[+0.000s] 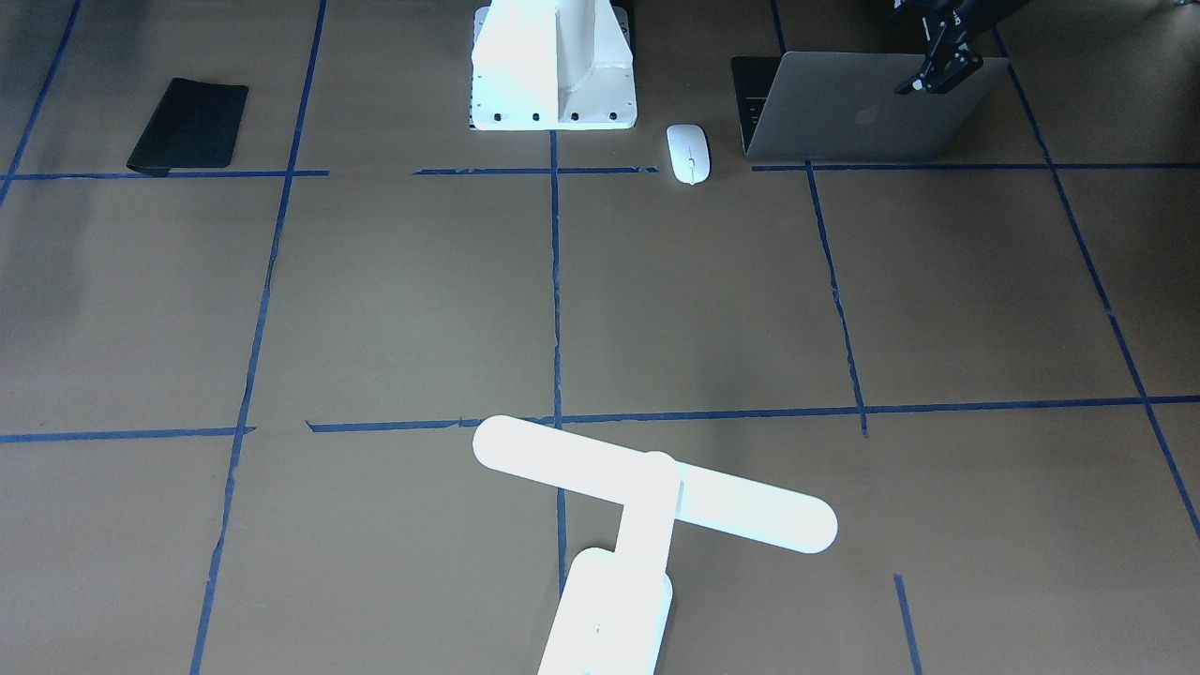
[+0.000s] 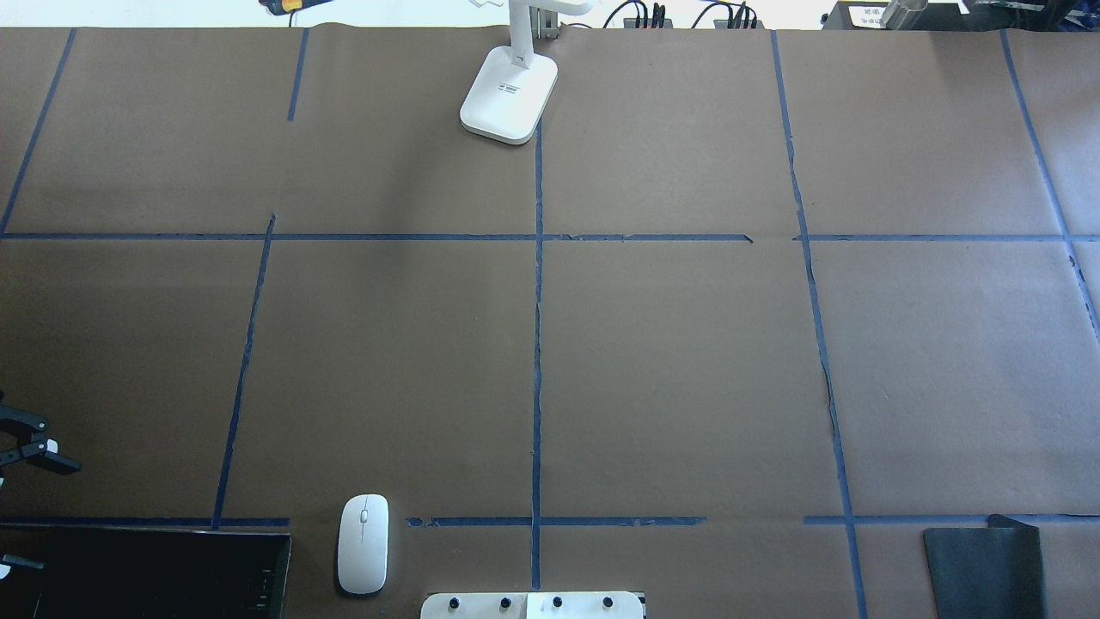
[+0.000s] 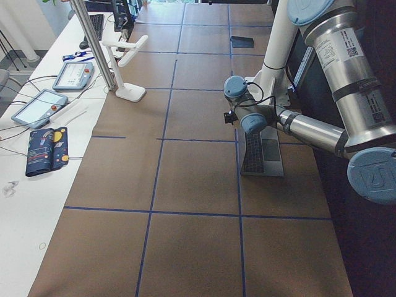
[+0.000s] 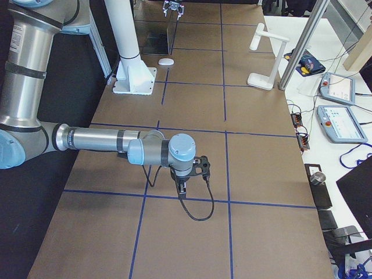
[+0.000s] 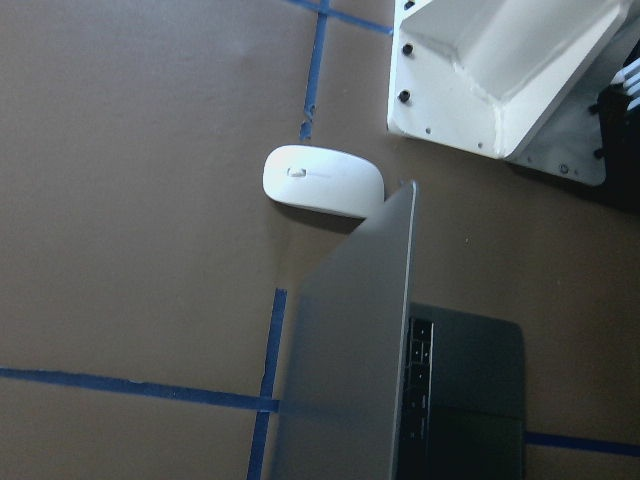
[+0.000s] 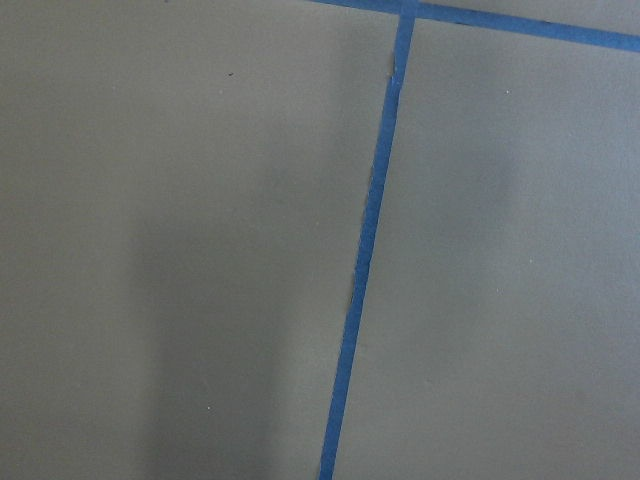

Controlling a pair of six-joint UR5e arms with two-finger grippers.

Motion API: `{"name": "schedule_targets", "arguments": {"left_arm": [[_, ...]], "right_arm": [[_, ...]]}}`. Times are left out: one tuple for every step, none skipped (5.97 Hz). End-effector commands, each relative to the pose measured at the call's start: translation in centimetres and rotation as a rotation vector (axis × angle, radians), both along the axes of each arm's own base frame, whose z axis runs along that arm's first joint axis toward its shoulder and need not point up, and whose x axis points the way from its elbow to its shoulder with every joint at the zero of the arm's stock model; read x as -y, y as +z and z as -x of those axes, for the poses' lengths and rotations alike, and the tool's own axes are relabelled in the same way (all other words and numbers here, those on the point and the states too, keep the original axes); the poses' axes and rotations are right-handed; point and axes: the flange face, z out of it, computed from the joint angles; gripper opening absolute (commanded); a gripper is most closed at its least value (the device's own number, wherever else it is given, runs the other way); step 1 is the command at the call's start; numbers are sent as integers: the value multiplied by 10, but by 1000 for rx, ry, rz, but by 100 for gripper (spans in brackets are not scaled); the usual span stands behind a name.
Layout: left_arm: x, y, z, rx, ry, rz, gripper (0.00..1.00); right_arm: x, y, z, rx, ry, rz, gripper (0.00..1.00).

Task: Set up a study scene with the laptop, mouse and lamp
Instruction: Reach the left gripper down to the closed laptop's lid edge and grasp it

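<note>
The laptop (image 1: 862,117) stands open at the robot's left near corner, its grey lid with the apple logo facing the front view; it also shows in the overhead view (image 2: 146,572) and left wrist view (image 5: 350,350). My left gripper (image 1: 940,77) is open, hovering at the lid's top edge near one corner, not holding it; in the overhead view (image 2: 58,447) its fingers are spread. The white mouse (image 1: 688,153) lies beside the laptop. The glowing T-shaped lamp (image 1: 656,492) stands at the far side, middle. My right gripper (image 4: 181,187) hangs over bare table; I cannot tell its state.
A white bolted pedestal (image 1: 553,70) stands at the robot's base between the arms. A black mat (image 1: 187,127) lies at the robot's right near corner. Blue tape lines cross the brown table (image 2: 687,361). Pendants and cables lie beyond the far edge (image 4: 340,116).
</note>
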Motion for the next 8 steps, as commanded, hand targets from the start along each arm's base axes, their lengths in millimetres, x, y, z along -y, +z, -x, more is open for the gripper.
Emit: {"name": "schedule_targets", "arguments": {"left_arm": [[2,19,-11,39,-1,0,94],[3,19,-12,39,1,3,74],[4,19,-13,37,4,6,34],[6,20,-11,38,-4,5,6],[7,18,-11,32,-5,1,1],[8,16,-11,29,-8,-2,0],[15,13,-7,19,-32,-11,0],[23,9,0,8,-63,-21,0]], "right_arm": [[1,0,0,0,0,0,100],[0,0,0,0,0,2,100],[0,0,0,0,0,2,100],[0,0,0,0,0,2,100],[0,0,0,0,0,2,100],[-1,2,0,1,0,6,100],[0,1,0,1,0,5,100],[0,1,0,1,1,4,100]]}}
